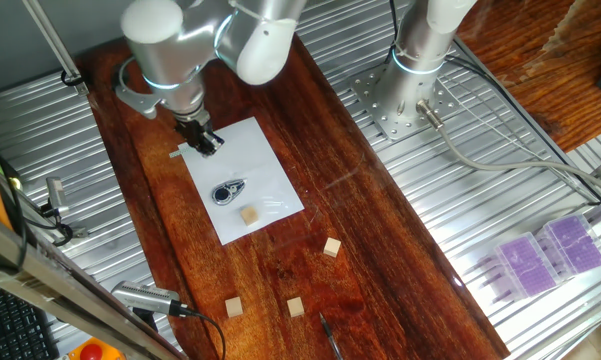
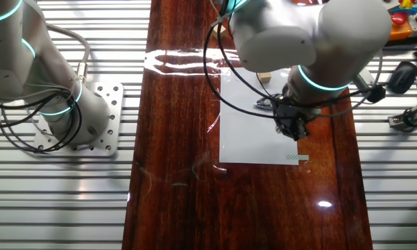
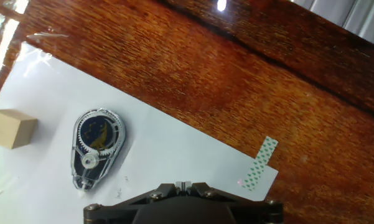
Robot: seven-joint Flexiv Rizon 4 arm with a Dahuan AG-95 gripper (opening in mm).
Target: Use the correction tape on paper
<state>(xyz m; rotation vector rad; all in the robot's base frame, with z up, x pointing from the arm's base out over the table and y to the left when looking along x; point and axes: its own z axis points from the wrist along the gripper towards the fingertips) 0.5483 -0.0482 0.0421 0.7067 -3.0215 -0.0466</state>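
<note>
The jaws (image 1: pixel 202 139) hang over the end of the paper (image 1: pixel 263 170), close above the sheet; they are pressed together. They hold nothing that can be seen. Just beside the jaws, at the paper's corner, a short strip of dotted green tape (image 3: pixel 259 164) lies across the sheet's edge onto the wooden table (image 3: pixel 249 81).

A little ahead of the jaws, the correction tape (image 3: pixel 96 147) lies flat on its side on the paper, apart from them, its inner wheels visible through the clear shell. Just past it, one wooden cube (image 3: pixel 10 129) sits on the same sheet, near the dispenser but not touching it.

Farther on, off the paper, three more cubes (image 1: pixel 331 247) rest on the table, well apart from the jaws.
</note>
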